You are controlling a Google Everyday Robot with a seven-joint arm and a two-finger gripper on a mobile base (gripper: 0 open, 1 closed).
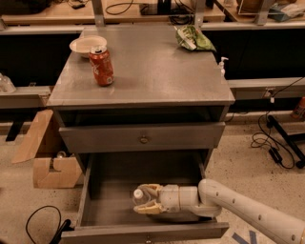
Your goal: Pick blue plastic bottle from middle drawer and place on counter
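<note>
A red soda can [102,66] stands upright just in front of a white bowl [86,44], with a crumpled green snack bag [193,38] well apart at the far right corner. A small white pump bottle [222,64] sits just off to the right. On the speckled floor [238,167] – an open cardboard box [45,152] at left, black cables [271,143] at right. Tan wooden desks [119,12] line the back

One camera looks from in front of and above the counter [157,71], tilted down and facing the far desks [57,12]. It is fairly near. The counter fills the upper middle and the open middle drawer [109,190] lies at the near edge. The gripper [144,199] sits there, entering from the right.
</note>
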